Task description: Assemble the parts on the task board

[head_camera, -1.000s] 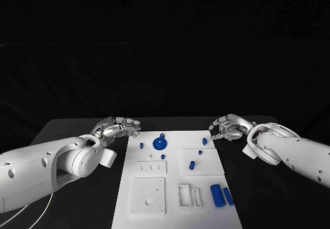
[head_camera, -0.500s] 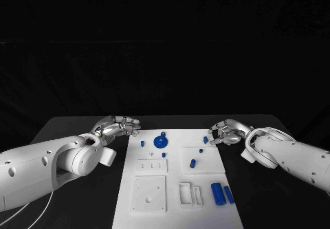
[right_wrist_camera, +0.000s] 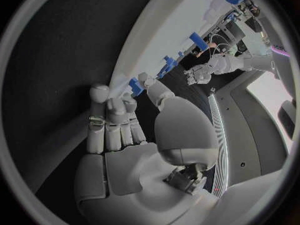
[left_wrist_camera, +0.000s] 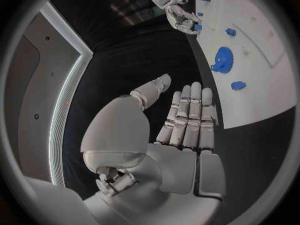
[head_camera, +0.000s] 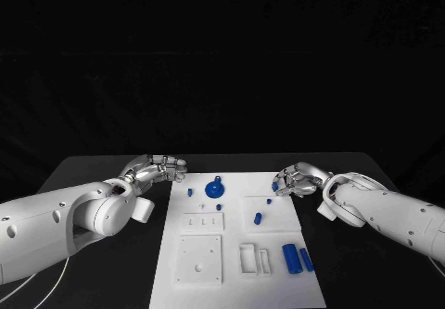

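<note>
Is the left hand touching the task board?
Apart. In the head view the left hand hovers beside the task board, with its fingertips overlapping the board's far left corner.

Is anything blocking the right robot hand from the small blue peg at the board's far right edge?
Nothing visible. The right robot hand is right at the small blue peg on the task board, fingertips beside it; bare board surrounds it.
</note>
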Available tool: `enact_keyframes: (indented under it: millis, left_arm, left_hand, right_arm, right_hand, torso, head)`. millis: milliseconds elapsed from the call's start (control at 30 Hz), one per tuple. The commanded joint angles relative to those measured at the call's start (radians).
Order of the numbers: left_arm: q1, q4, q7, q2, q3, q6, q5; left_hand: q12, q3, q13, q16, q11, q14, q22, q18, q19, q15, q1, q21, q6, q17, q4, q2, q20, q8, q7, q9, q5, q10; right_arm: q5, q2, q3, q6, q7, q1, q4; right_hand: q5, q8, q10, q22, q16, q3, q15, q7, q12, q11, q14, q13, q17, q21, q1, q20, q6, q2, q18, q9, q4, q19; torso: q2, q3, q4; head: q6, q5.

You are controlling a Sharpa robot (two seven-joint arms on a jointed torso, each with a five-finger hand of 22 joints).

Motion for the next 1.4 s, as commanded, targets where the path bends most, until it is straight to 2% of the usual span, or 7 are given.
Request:
enact_keyframes:
  millis: [33, 200, 467, 767, 1000, 1167, 1400]
  left_arm:
    - [0.000, 0.001, 0.008, 0.001, 0.001, 0.013, 0.004]
    - [0.000, 0.000, 0.008, 0.002, 0.001, 0.012, 0.004]
    - [0.000, 0.000, 0.005, 0.002, 0.001, 0.014, 0.004]
    - [0.000, -0.001, 0.005, 0.001, 0.001, 0.014, 0.004]
    - [0.000, -0.002, 0.005, 0.001, 0.001, 0.014, 0.004]
    - [0.000, -0.002, 0.004, 0.001, 0.001, 0.013, 0.004]
    - [0.000, -0.003, 0.004, 0.001, 0.001, 0.013, 0.004]
  left_hand:
    - [-0.004, 0.002, -0.001, -0.005, 0.002, -0.002, 0.019, 0.006, -0.003, 0.006, -0.011, 0.001, 0.003, -0.002, 0.002, 0.002, 0.001, -0.007, 0.003, 0.001, -0.002, 0.005]
    - [-0.005, 0.001, -0.001, -0.005, 0.002, -0.002, 0.019, 0.006, -0.003, 0.006, -0.014, 0.001, 0.001, -0.002, 0.004, 0.002, 0.001, -0.008, 0.004, 0.001, -0.003, 0.005]
    - [-0.006, 0.001, -0.001, -0.005, 0.003, -0.002, 0.019, 0.006, -0.003, 0.006, -0.018, 0.001, -0.002, -0.001, 0.007, 0.005, 0.001, -0.010, 0.005, 0.001, -0.003, 0.005]
    - [-0.006, 0.000, -0.001, -0.005, 0.003, -0.002, 0.019, 0.006, -0.004, 0.006, -0.020, 0.001, -0.004, -0.001, 0.008, 0.005, 0.001, -0.011, 0.006, 0.001, -0.003, 0.004]
    - [-0.007, 0.001, -0.001, -0.005, 0.003, -0.002, 0.019, 0.006, -0.004, 0.006, -0.020, 0.001, -0.005, -0.001, 0.008, 0.005, 0.001, -0.012, 0.006, 0.001, -0.003, 0.004]
    - [-0.007, 0.001, -0.001, -0.005, 0.003, -0.002, 0.019, 0.006, -0.004, 0.006, -0.020, 0.001, -0.005, -0.001, 0.007, 0.005, 0.001, -0.012, 0.006, 0.001, -0.003, 0.004]
    - [-0.007, 0.001, -0.001, -0.005, 0.003, -0.002, 0.019, 0.007, -0.004, 0.006, -0.019, 0.001, -0.005, -0.001, 0.007, 0.005, 0.001, -0.012, 0.006, 0.001, -0.003, 0.004]
  right_arm:
    - [0.004, 0.006, 0.000, 0.022, 0.016, -0.003, -0.003]
    - [0.007, 0.012, -0.001, 0.024, 0.020, -0.003, -0.003]
    - [0.006, 0.016, -0.002, 0.028, 0.022, -0.003, 0.000]
    - [0.005, 0.021, -0.002, 0.026, 0.021, -0.003, -0.004]
    - [0.005, 0.021, -0.002, 0.020, 0.023, -0.003, -0.005]
    - [0.003, 0.020, -0.002, 0.012, 0.021, -0.003, -0.005]
    - [0.000, 0.019, -0.002, 0.006, 0.016, -0.003, -0.008]
  right_hand:
    - [-0.023, 0.007, 0.000, 0.019, -0.006, 0.006, -0.011, -0.004, 0.004, -0.009, -0.001, -0.002, 0.002, -0.001, 0.004, 0.000, 0.017, 0.017, 0.037, 0.002, -0.001, -0.005]
    - [-0.065, 0.012, 0.002, 0.019, -0.008, 0.028, -0.015, -0.008, 0.005, -0.013, 0.002, -0.005, 0.004, 0.000, -0.015, 0.001, 0.026, 0.037, 0.037, 0.001, 0.003, -0.003]
    - [-0.104, 0.022, 0.004, 0.019, -0.010, 0.079, -0.013, -0.006, 0.008, -0.011, 0.005, -0.007, 0.007, 0.004, -0.030, 0.000, 0.051, 0.050, 0.037, 0.001, 0.006, 0.000]
    - [-0.120, 0.031, 0.004, 0.020, -0.011, 0.106, -0.009, -0.001, 0.010, -0.007, 0.007, -0.008, 0.010, 0.007, -0.042, -0.001, 0.071, 0.052, 0.037, 0.002, 0.005, 0.001]
    - [-0.125, 0.034, 0.004, 0.020, -0.011, 0.115, -0.008, 0.000, 0.011, -0.006, 0.007, -0.009, 0.011, 0.008, -0.044, -0.002, 0.080, 0.053, 0.037, 0.002, 0.004, 0.001]
    - [-0.153, 0.044, 0.004, 0.020, -0.011, 0.139, -0.013, -0.007, 0.013, -0.011, 0.008, -0.010, 0.013, 0.011, -0.047, -0.002, 0.104, 0.057, 0.037, 0.005, 0.007, 0.001]
    - [-0.156, 0.043, 0.004, 0.020, -0.012, 0.147, -0.016, -0.009, 0.013, -0.014, 0.008, -0.011, 0.015, 0.014, -0.048, -0.004, 0.104, 0.044, 0.037, 0.004, 0.001, 0.001]
  torso:
    - [0.000, 0.0002, 0.0001]
    - [-0.001, -0.0007, -0.0021]
    - [-0.001, -0.0008, -0.0012]
    - [-0.002, 0.0005, -0.0042]
    - [-0.002, 0.0011, -0.0038]
    - [-0.001, 0.0009, -0.0024]
    - [-0.002, -0.0001, -0.0012]
  head:
    - [-0.004, 0.001]
    - [-0.005, 0.002]
    - [-0.006, -0.003]
    - [-0.008, -0.006]
    - [-0.010, -0.010]
    - [-0.011, -0.009]
    - [-0.009, -0.013]
